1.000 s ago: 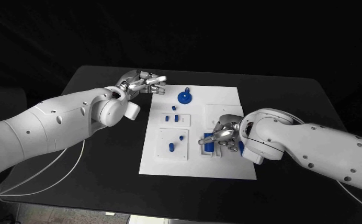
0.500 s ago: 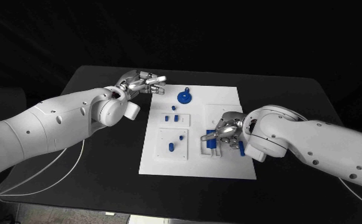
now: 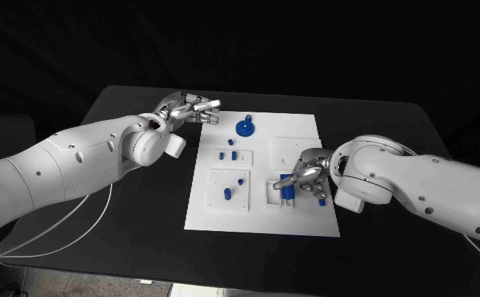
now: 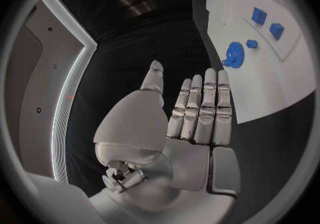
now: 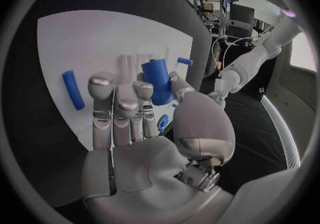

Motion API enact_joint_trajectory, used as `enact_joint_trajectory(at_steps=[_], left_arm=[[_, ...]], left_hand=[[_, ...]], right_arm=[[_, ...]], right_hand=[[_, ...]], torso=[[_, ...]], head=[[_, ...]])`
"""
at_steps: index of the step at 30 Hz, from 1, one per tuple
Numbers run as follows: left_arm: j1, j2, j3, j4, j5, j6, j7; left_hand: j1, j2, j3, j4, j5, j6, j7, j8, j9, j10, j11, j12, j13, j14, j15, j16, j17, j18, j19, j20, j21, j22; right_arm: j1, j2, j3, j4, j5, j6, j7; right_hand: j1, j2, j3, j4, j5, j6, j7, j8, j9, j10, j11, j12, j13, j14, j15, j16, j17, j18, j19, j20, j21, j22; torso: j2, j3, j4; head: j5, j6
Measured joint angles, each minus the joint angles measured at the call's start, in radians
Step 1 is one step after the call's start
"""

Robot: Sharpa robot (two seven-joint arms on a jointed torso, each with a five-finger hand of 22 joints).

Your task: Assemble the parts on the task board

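**Right hand pinching a blue cylinder over the board, left hand idle at the far corner**

The white task board (image 3: pixel 300 125) is a flat matte rectangle lying on the black bench (image 3: pixel 120 109), with dark bench showing on every side of it. The right hand (image 3: pixel 305 175) hangs over the board's right side, above a raised white square block there. In the right wrist view it pinches a smooth blue cylinder (image 5: pixel 157 80) between thumb and fingertips, the other fingers lined up beside it. A slimmer blue rod (image 5: pixel 73 89) lies flat on the board just beside those fingers, not touching them.

The left hand (image 3: pixel 190 109) sits at the board's far left corner, mostly over bare bench. Its silver fingers are straight and pressed side by side, thumb apart, holding nothing. Near it on the board is a round blue disc part (image 3: pixel 245 129), and further in, some small blue blocks (image 3: pixel 230 155) standing on a white plate.
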Motion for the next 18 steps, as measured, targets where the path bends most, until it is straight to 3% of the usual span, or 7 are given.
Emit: enact_joint_trajectory(at_steps=[3, 8, 18], left_arm=[[0.0, 0.002, 0.0, -0.001, 0.0, 0.0, -0.001], [0.0, 0.004, -0.001, -0.002, 0.0, 0.001, -0.002], [0.0, 0.005, -0.001, -0.003, -0.001, 0.002, -0.003]], left_hand=[[0.0, 0.0, 0.0, 0.0, 0.0, 0.0, 0.0, 0.0, 0.0, 0.0, 0.0, 0.0, 0.0, 0.0, 0.0, 0.0, 0.0, 0.0, 0.0, 0.0, 0.0, 0.0], [0.0, 0.0, 0.0, 0.0, 0.0, 0.0, 0.0, 0.0, 0.0, 0.0, 0.0, 0.0, 0.0, 0.0, 0.0, 0.0, 0.0, 0.0, 0.0, 0.0, 0.0, 0.0], [0.0, 0.0, -0.002, 0.002, -0.004, 0.0, 0.0, 0.0, 0.0, -0.006, -0.001, 0.0, 0.0, 0.0, 0.0, 0.0, 0.0, 0.0, 0.0, 0.0, 0.004, -0.009]], right_arm=[[0.001, 0.004, -0.001, -0.005, 0.004, 0.017, 0.0], [0.002, 0.019, -0.014, -0.02, 0.007, 0.039, 0.0], [0.002, 0.052, -0.029, -0.049, 0.001, 0.042, -0.001]], right_hand=[[-0.002, 0.002, -0.001, -0.001, 0.0, -0.001, 0.001, 0.0, -0.001, 0.0, 0.0, 0.0, -0.001, 0.0, 0.0, 0.0, 0.0, 0.0, 0.0, 0.0, 0.0, 0.0], [-0.006, 0.006, -0.007, -0.007, 0.0, -0.002, 0.001, 0.0, -0.004, 0.0, 0.0, 0.0, -0.002, 0.0, 0.0, 0.0, 0.001, 0.0, 0.0, 0.0, 0.0, 0.0], [-0.009, 0.011, -0.019, 0.005, -0.009, -0.003, 0.003, 0.0, -0.005, 0.0, 0.0, 0.0, -0.002, 0.0, 0.0, 0.0, 0.003, 0.0, 0.0, 0.0, 0.0, 0.0]], torso=[[0.0, 0.0, 0.0], [0.0, -0.0001, -0.0003], [0.0, 0.0006, 0.0015]], head=[[0.001, 0.0], [0.001, 0.0], [-0.001, 0.0]])
